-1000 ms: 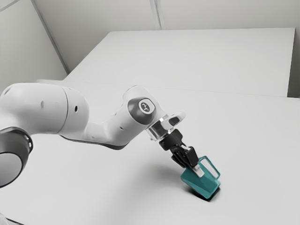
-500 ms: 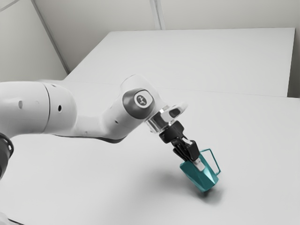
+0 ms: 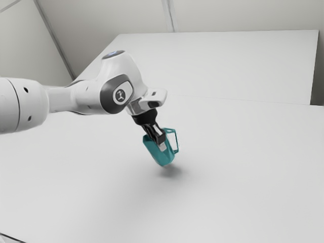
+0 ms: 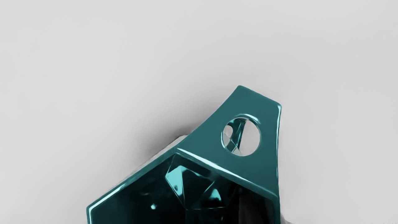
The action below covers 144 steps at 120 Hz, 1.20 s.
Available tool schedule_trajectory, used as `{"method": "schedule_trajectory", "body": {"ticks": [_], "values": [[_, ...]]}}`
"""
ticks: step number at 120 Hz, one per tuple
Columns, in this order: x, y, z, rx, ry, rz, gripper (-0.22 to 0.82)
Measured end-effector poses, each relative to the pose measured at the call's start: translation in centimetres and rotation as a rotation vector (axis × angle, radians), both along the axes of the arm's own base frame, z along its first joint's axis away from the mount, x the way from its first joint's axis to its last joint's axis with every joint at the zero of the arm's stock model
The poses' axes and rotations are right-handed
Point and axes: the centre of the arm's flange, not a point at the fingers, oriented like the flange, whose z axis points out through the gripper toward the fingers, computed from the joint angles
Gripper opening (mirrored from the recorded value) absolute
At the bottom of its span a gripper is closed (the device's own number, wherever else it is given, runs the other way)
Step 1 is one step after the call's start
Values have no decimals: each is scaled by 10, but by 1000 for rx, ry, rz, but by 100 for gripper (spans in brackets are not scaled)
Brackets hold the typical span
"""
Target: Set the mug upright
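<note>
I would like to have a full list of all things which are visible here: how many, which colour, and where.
mug: one, teal, tilted in the tool's grip above the near tabletop, its shadow beneath; handle toward the exterior view's right
near tabletop: one, white, under the mug
far surface: one, white, behind the near tabletop
walls: at least two, pale grey, at the back and at the exterior view's left
thin strip: one, dark, exterior view's lower left corner; what it is, I cannot tell
arm: one, white and grey, from the exterior view's left
tool: one, black with pale fingertips, shut on the mug
</note>
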Motion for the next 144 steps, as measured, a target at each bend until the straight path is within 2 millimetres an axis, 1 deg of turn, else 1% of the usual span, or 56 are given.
{"method": "schedule_trajectory", "body": {"ticks": [17, 30, 49, 65, 72, 78, 88, 98, 108, 117, 119, 136, 144], "values": [[11, 41, -3, 131, -26, 13, -18], [18, 60, -8, 200, -40, 20, -18], [30, 66, -25, 263, -53, 18, -18], [39, 89, -31, 284, -68, 57, -18], [41, 95, -32, 285, -73, 71, -18], [44, 98, -33, 275, -81, 83, -18], [48, 102, -44, 235, -75, 119, -18], [51, 106, -50, 205, -77, 144, -18], [52, 106, -55, 186, -77, 150, -18], [53, 102, -56, 180, -84, 142, -18], [53, 101, -56, 179, -85, 139, -16], [52, 99, -56, 181, -91, 116, 16], [52, 99, -54, 182, -97, 109, 28]]}}
